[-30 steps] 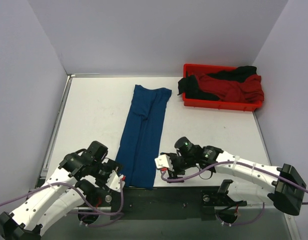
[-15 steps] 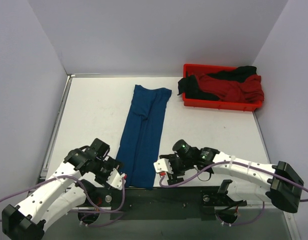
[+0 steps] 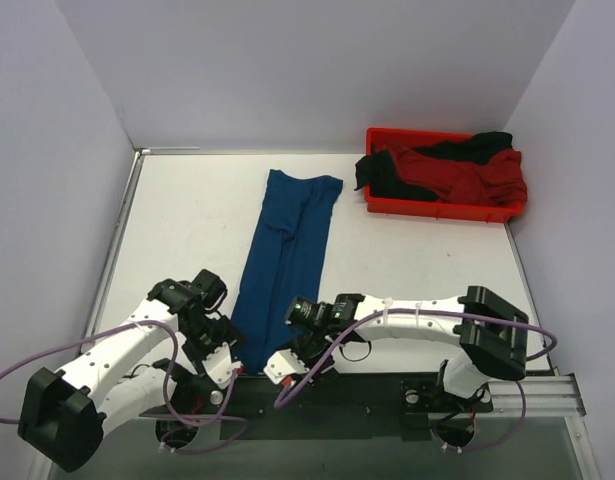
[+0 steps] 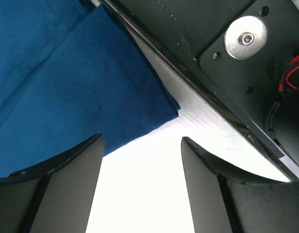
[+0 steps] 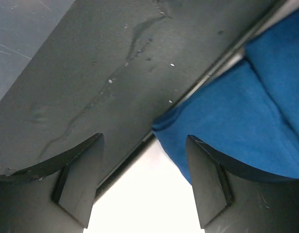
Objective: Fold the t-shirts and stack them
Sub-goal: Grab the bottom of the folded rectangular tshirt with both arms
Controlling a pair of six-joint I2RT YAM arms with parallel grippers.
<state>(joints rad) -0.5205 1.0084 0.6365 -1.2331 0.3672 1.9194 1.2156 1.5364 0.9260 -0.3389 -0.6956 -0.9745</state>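
Note:
The dark navy t-shirt [image 3: 287, 260] lies folded into a long narrow strip running from the table's middle back to its near edge. My left gripper [image 3: 230, 362] is open and empty, low beside the strip's near left corner; its wrist view shows that cloth corner [image 4: 81, 87] just ahead of the fingers [image 4: 66, 184]. My right gripper [image 3: 279, 366] is open and empty at the near right corner; its wrist view shows the cloth [image 5: 237, 116] beside the right finger [image 5: 212, 184]. Red and black t-shirts [image 3: 457, 175] lie heaped in the tray.
The red plastic tray [image 3: 437, 210] stands at the back right. The black base plate [image 3: 367, 390] runs along the near table edge, right by both grippers, and it also shows in the left wrist view [image 4: 198, 29] and the right wrist view [image 5: 91, 63]. Walls enclose the table.
My right gripper swung left and nearer, from right of the strip to its near right corner. My left gripper shifted down toward the near left corner. The shirt has not moved.

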